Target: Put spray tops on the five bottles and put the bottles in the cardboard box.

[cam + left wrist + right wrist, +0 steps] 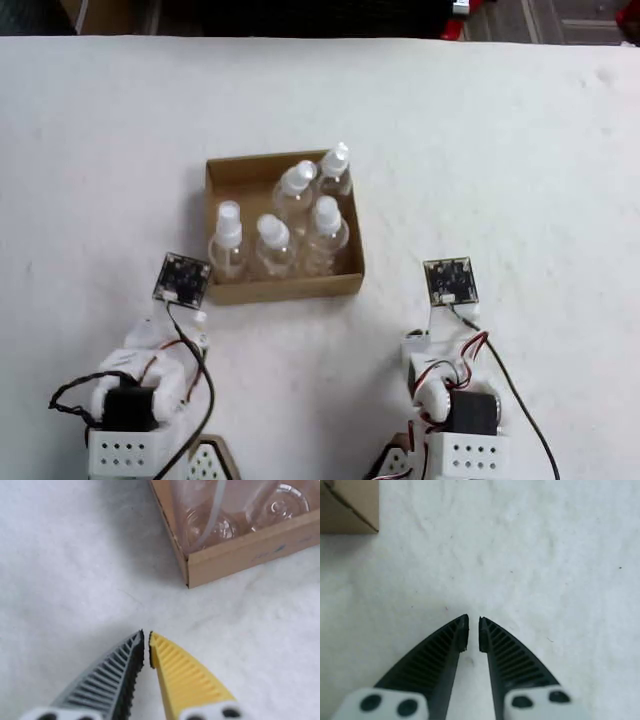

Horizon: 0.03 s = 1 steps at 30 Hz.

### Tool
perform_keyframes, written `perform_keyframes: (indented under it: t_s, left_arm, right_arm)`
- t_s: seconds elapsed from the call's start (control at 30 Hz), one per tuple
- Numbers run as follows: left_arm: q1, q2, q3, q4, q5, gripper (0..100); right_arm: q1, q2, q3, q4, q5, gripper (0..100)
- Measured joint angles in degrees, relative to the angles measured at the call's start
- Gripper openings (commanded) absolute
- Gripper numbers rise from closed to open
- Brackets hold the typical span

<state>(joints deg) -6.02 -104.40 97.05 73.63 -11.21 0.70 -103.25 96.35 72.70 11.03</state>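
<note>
Left gripper (pixel 146 647) and right gripper (pixel 473 632) — fingertips nearly touching, holding nothing

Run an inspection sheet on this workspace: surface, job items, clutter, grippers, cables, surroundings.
Surface: white cloth-like table cover, no stains seen.
Job's things: open brown cardboard box mid-table; five clear plastic bottles stand inside it, each with one of the white spray tops on.
Clutter: nothing seen.
Grippers: left gripper, grey and yellow fingers, shut and empty, close to the box's near corner; right gripper, black fingers, shut and empty, over bare cover.
Cables: black cable on the left arm; red and black wires on the right arm.
Surroundings: dark floor beyond the far edge, details unclear.
</note>
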Motion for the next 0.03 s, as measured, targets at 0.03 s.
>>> perform_keyframes:
  t_s: [0.03]
  left_arm:
    - [0.0,0.0,0.0,0.0,0.0,2]
  right_arm:
    - [0.0,0.0,0.0,0.0,0.0,2.4]
